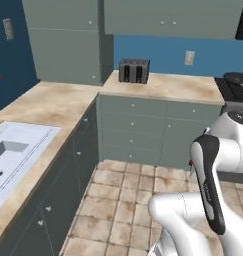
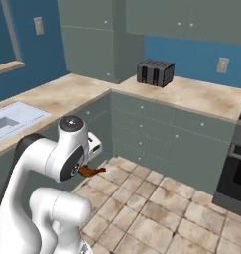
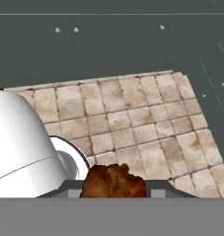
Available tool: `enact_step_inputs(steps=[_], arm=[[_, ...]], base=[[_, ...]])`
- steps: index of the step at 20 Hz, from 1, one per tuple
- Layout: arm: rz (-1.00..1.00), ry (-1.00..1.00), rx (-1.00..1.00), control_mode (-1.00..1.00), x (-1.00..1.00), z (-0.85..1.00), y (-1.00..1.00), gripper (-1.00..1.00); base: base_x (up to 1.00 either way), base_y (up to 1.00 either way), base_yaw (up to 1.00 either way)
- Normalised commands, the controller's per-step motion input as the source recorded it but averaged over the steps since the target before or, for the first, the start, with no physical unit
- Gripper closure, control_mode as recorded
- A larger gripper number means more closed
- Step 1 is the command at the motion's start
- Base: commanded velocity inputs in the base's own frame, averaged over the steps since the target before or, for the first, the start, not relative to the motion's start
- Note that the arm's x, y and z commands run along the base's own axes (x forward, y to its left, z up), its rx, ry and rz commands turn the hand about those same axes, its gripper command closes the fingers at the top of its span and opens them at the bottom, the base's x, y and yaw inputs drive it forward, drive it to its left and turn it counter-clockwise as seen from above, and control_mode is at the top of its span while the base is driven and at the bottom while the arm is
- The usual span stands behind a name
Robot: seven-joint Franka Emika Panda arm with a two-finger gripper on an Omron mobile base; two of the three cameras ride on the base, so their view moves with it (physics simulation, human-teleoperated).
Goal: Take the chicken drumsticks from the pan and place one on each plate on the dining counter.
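Sink (image 1: 13,150) set in the marble worktop (image 1: 53,102) at left; toaster (image 1: 134,70) on the corner worktop; stove (image 1: 238,85) at far right, pan on it not made out. Gripper (image 3: 114,186) pinching one chicken drumstick (image 3: 114,182), carried low over the tiled floor (image 3: 132,124); it also shows beside the arm (image 2: 92,171). Judged mid-task: one piece in transit, no plate or dining counter here, both placements outstanding.
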Motion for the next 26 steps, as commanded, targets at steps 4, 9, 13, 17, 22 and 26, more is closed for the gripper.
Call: enact_step_inputs(steps=[4,9,13,17,22,26], arm=[[0.0,0.0,0.0,1.0,0.0,0.0,0.0,1.0],[0.0,0.0,0.0,1.0,0.0,0.0,0.0,1.0],[0.0,0.0,0.0,1.0,0.0,0.0,0.0,1.0],[0.0,0.0,0.0,1.0,0.0,0.0,0.0,1.0],[0.0,0.0,0.0,1.0,0.0,0.0,0.0,1.0],[0.0,0.0,0.0,1.0,0.0,0.0,0.0,1.0]], base=[[-1.0,0.77,0.14],[-1.0,0.62,0.08],[-1.0,0.58,0.07],[-1.0,0.68,0.07],[-1.0,0.81,0.04],[-1.0,0.89,0.02]])
